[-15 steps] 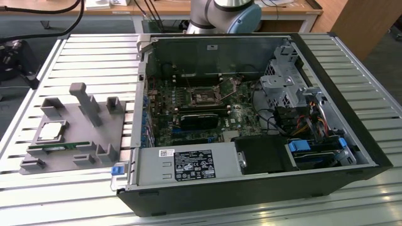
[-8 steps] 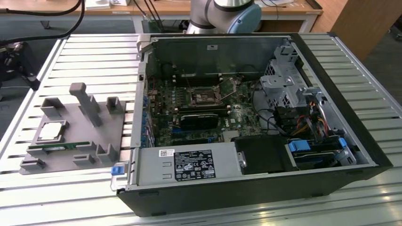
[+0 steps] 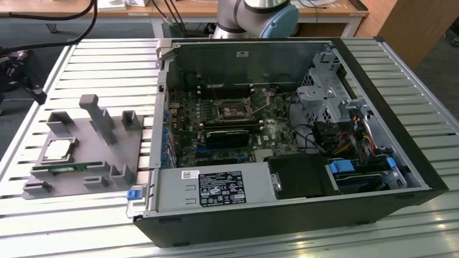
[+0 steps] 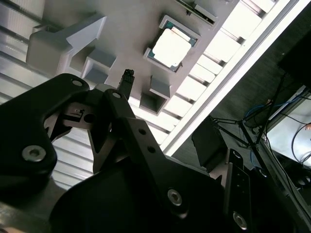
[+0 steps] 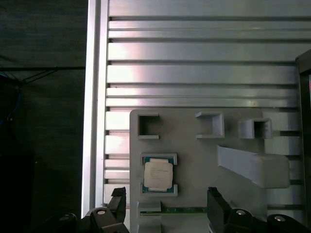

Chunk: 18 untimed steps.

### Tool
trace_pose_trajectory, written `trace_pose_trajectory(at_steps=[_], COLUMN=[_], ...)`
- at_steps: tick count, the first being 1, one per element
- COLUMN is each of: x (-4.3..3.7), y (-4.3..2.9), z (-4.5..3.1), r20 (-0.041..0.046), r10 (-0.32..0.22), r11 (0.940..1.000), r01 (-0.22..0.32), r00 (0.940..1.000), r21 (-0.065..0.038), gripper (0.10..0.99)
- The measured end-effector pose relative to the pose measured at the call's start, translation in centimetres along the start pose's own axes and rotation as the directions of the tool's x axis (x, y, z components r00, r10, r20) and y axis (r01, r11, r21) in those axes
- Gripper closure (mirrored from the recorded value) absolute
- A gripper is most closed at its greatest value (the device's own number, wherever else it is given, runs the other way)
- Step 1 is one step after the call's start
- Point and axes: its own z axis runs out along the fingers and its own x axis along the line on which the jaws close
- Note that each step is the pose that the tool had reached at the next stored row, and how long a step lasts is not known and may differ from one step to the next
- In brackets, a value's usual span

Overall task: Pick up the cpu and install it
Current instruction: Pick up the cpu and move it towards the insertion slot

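The cpu (image 3: 59, 150) is a small silver square chip lying flat in a framed pocket on the grey fixture plate (image 3: 79, 185), at the exterior view's left. It also appears in both wrist views, cpu (image 5: 158, 174) and cpu (image 4: 171, 47). My gripper (image 5: 166, 208) hovers above the plate, open, its two black fingers standing wide apart on either side of the chip's pocket with nothing between them. One dark fingertip (image 4: 127, 78) points toward the plate, well short of the chip. The motherboard's empty socket (image 3: 233, 112) sits inside the open computer case (image 3: 387, 107).
A green memory stick (image 3: 68, 167) lies in a slot just beside the chip. Grey posts and brackets (image 3: 100, 118) rise from the plate. The slatted metal table (image 3: 107, 59) ends close to the plate's outer side, with dark floor and cables beyond.
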Motion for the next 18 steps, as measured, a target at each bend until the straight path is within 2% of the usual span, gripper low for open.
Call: trace_pose_trajectory(at_steps=[18], x=[-0.01], y=[-0.11], z=[0.77], r20=[0.0001], r10=[0.000], r11=[1.0000], r01=[0.000], r00=[1.0000], r21=[0.000], gripper=[0.325])
